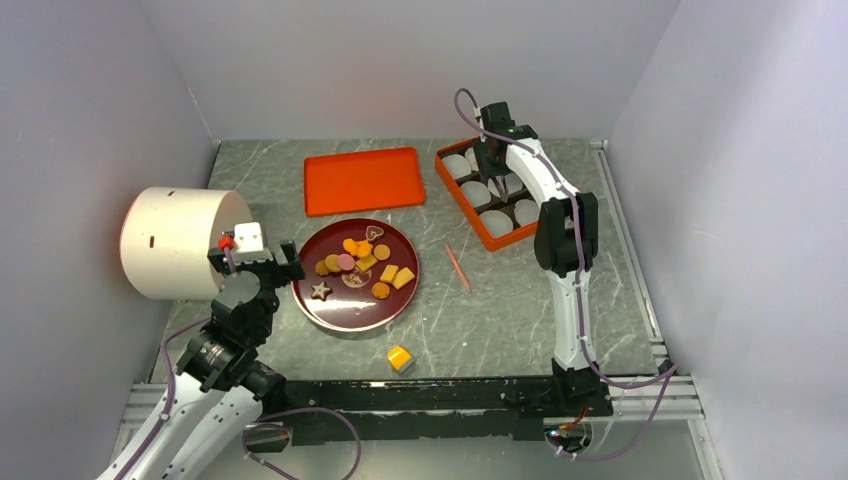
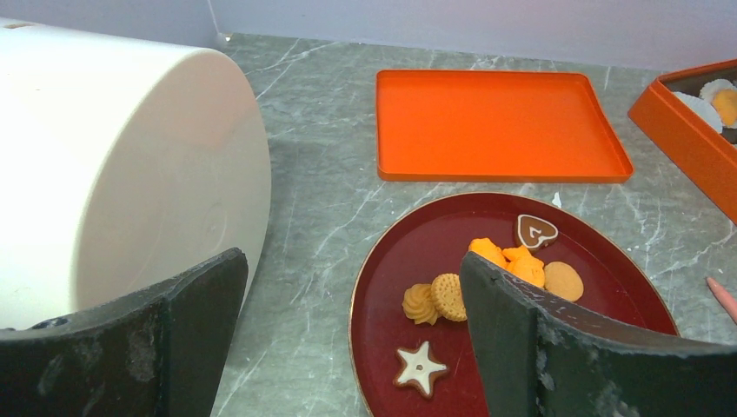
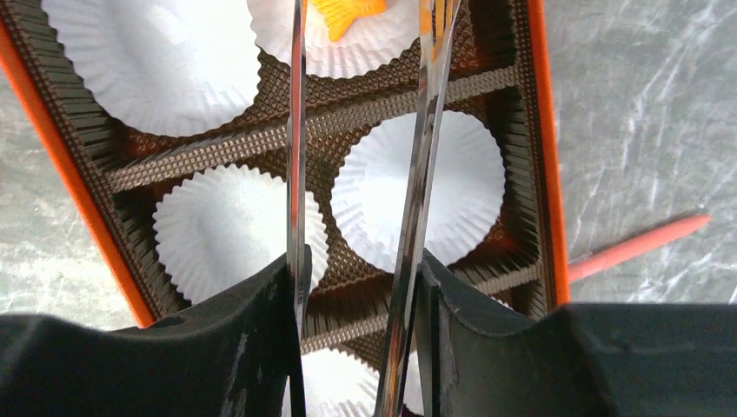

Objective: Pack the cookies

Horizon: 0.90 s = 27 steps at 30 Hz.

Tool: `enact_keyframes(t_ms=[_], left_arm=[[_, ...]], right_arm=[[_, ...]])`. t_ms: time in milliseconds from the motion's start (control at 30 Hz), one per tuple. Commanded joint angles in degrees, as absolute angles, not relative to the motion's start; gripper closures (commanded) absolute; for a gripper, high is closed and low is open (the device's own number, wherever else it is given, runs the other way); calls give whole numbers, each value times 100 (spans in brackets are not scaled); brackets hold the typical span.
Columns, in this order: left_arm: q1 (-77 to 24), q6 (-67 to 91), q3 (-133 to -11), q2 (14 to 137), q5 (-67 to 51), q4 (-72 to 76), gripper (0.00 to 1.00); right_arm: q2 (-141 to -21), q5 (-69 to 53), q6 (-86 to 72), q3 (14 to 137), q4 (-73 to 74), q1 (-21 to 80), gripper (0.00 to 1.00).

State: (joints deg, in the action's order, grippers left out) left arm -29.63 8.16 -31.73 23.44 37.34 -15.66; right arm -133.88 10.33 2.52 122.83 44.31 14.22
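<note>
Several cookies (image 1: pixel 360 262), mostly orange and yellow, lie on a dark red plate (image 1: pixel 345 308). In the left wrist view I see a white-iced star (image 2: pixel 421 368), a brown heart (image 2: pixel 536 231) and round biscuits (image 2: pixel 448 296). My left gripper (image 1: pixel 257 268) (image 2: pixel 352 261) stands open at the plate's left edge with nothing between its fingers. My right gripper (image 1: pixel 490 160) (image 3: pixel 361 265) is part open around metal tongs (image 3: pixel 295 130), over the orange box (image 1: pixel 445 178) of white paper cups. The tong blades are apart and hold nothing. One orange cookie (image 3: pixel 348 13) lies in a cup.
A big white cylinder (image 1: pixel 180 240) (image 2: pixel 113 165) lies on its side just left of the left gripper. An orange lid (image 1: pixel 363 180) (image 2: pixel 500 122) sits behind the plate. A thin pink stick (image 1: pixel 458 267) (image 3: pixel 639 248) and a yellow cube (image 1: pixel 399 358) lie on the table.
</note>
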Motion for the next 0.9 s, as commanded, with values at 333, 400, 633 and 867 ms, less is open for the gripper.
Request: enact_keyframes(t_ms=[333,400,633,867], left_arm=[[-2935,729,-3174,2186,3640,-1335,4],[-2934,736,-3173,2182,3643,-1336,4],[-2935,760,-3186,2213,3638,-1351,4],[-2935,780,-3192,2259,3639,-1362,4]], right_arm=[[-11474,990,171,11148,4403,1917,56],[-11259,1047,159,10861,4401,2107,57],[-10602,1142,12,10082,4501,2924,57],[-10221,951,-535,9593,4566,3714,58]])
